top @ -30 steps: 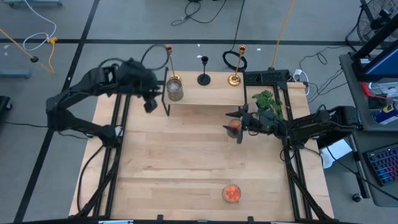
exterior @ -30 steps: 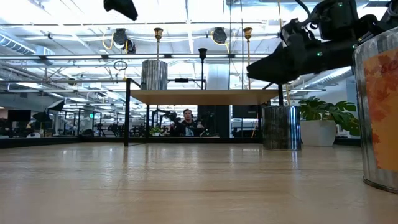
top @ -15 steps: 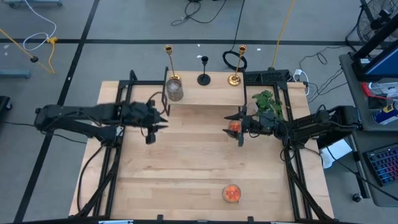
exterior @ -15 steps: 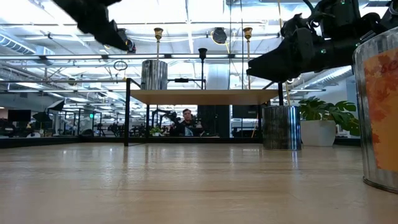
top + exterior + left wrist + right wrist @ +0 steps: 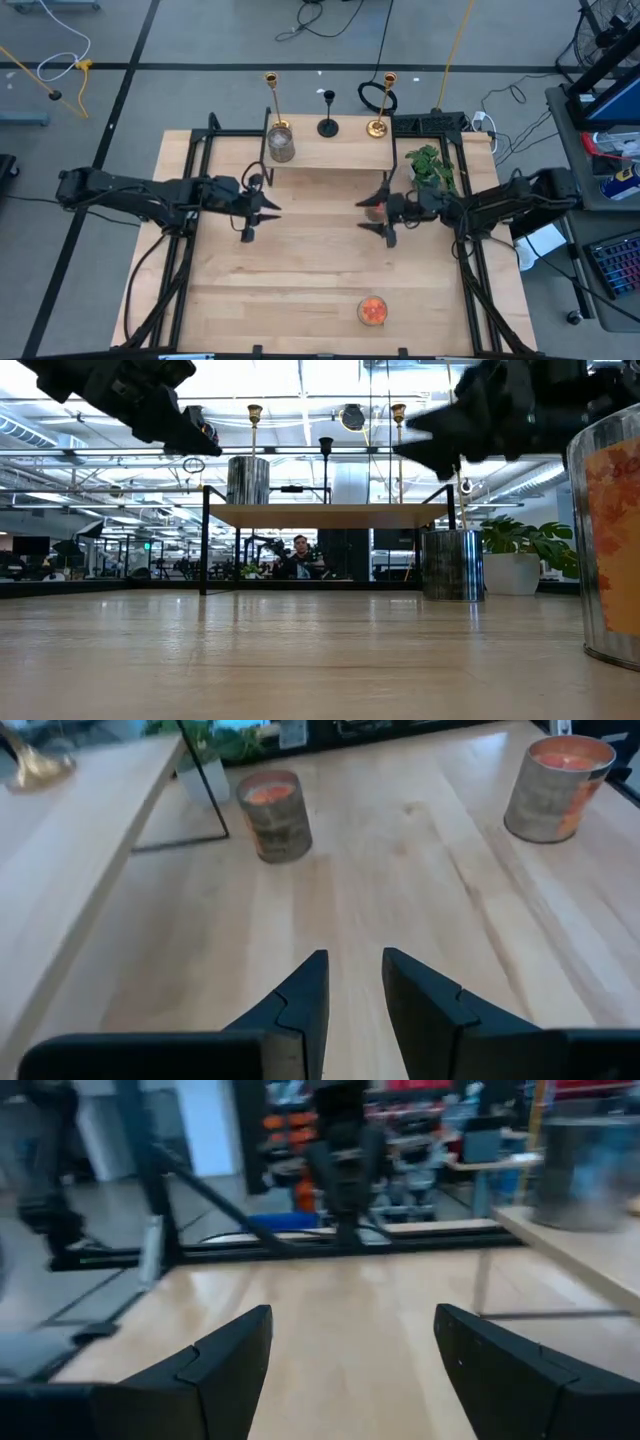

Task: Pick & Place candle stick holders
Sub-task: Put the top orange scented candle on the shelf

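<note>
Two tall gold candlesticks, a shorter black one and a grey glass cup stand on a raised wooden shelf at the far side. One orange cup stands on the table just under my right gripper, which is open and hangs above it. A second orange cup stands near the front edge. My left gripper is open by a narrow gap and empty, left of centre, above the table. Its wrist view shows both orange cups.
A leafy green plant stands at the right end of the shelf, close behind my right arm. The shelf's black legs reach down to the table. Bare wood lies between the two grippers and toward the front left.
My left gripper has come down from high beside the shelf's left end, toward the near edge and the table's middle. My right gripper has risen from around the orange cup, which stays standing on the table.
</note>
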Controlling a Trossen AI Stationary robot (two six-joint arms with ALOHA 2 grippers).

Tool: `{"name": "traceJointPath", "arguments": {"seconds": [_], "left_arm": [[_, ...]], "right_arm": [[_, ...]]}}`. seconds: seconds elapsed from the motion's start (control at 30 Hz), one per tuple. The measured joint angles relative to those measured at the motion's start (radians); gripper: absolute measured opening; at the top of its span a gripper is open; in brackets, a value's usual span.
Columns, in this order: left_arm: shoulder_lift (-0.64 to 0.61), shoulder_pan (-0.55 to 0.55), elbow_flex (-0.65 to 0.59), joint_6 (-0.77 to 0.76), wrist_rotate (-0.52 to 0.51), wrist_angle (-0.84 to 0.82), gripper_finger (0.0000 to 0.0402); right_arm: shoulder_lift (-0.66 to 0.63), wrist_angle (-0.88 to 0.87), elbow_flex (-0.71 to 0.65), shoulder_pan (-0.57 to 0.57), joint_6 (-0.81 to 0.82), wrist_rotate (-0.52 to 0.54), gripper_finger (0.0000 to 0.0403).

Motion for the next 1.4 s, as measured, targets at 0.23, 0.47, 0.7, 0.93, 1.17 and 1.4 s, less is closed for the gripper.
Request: {"name": "traceJointPath", "arguments": {"seconds": [0.23,0.47,0.7,0.93,1.17,1.4], "left_arm": [[-0.001,0.005,0.000,0.038,0.000,0.004,0.0104],[-0.001,0.005,0.000,-0.011,0.000,-0.039,0.0104],[0.000,0.004,0.000,-0.012,0.000,-0.109,0.0104],[0.000,0.004,0.000,-0.007,0.000,-0.109,0.0104],[0.000,0.004,0.000,0.002,0.000,-0.109,0.0104],[0.000,0.004,0.000,0.002,0.000,-0.109,0.0104]], "right_arm": [[0.001,-0.775,0.366,0.124,0.049,0.336,0.0262],[-0.010,-1.126,0.510,0.138,0.156,0.360,0.0254],[0.000,-1.351,0.494,0.136,0.224,0.387,0.0253],[0.000,-1.299,0.393,0.108,0.230,0.428,0.0253],[0.000,-1.217,0.290,0.065,0.228,0.430,0.0250],[0.000,-1.161,0.251,0.063,0.159,0.455,0.0178]]}}
